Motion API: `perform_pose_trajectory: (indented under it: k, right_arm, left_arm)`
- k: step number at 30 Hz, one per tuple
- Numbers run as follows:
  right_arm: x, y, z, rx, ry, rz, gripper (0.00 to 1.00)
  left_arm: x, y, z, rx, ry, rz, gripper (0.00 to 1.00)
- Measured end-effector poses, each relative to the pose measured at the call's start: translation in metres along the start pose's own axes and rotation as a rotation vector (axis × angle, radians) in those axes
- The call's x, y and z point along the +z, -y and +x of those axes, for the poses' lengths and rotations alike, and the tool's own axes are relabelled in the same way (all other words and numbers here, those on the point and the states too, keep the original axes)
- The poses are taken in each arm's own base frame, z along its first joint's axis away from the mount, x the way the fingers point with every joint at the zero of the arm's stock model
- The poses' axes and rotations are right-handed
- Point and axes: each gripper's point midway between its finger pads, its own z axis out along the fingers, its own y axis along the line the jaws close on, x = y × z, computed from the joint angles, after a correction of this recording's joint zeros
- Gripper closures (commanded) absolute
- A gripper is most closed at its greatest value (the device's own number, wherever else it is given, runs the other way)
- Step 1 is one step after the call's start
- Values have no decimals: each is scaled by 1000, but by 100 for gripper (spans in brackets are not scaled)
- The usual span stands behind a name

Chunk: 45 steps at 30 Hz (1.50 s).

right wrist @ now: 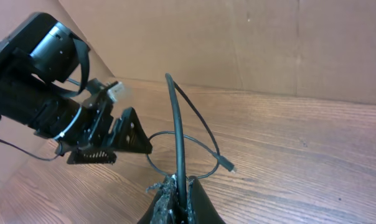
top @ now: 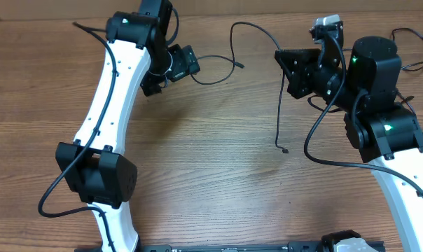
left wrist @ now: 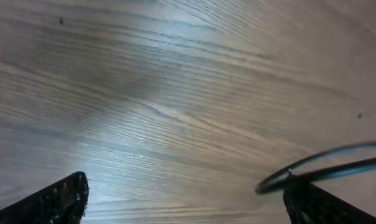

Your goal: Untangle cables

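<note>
Black-fingered right hand (right wrist: 177,198): clamped shut on one of the cables (right wrist: 175,124), which stands straight up out of my fingertips.
Left hand (left wrist: 182,193): spread wide and holding nothing. A loop (left wrist: 328,165) of cable sits right at one finger; I cannot tell whether it touches.
Where the cables run: one strand (top: 280,112) trails from my right hand toward the near edge and ends in a small plug (top: 285,150). Another arcs toward the far edge, between my two hands.
Handling: I judge these light, limp and a little springy, with a smooth jacket that could slip. Best pinched mid-strand near a crossing, not yanked by the plug.
Tabletop (top: 211,182): flat wood grain with a soft sheen, so a cable should slide rather than snag.
Room: a plain brown cardboard wall (right wrist: 287,43) runs along the far edge.
</note>
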Motion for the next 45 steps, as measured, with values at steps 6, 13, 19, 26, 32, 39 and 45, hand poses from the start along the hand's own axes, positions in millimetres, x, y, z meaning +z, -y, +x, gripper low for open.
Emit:
perform_pose_trajectory:
  k: [6, 13, 19, 26, 32, 39, 45]
  right_arm:
    - [0, 1, 0, -1, 1, 4, 96]
    - [0, 1, 0, 1, 0, 4, 96]
    - [0, 2, 1, 3, -5, 8, 96]
    - [0, 2, 2, 3, -6, 9, 96]
    - [0, 3, 6, 12, -22, 14, 96]
    - [0, 6, 10, 20, -36, 34, 96]
    - [0, 8, 10, 21, -36, 41, 96]
  left_arm:
    - [-4, -20, -17, -154, 22, -11, 0]
    - [-7, -46, -22, -175, 63, -126, 0]
    - [-13, -75, -23, -270, 103, -262, 0]
    - [-8, -50, -21, -376, 41, -106, 0]
    - [-7, -33, -10, -466, -39, -21, 0]
    - [-9, -37, -15, -665, -47, -6, 0]
    - [-10, -54, -26, -747, 38, -70, 0]
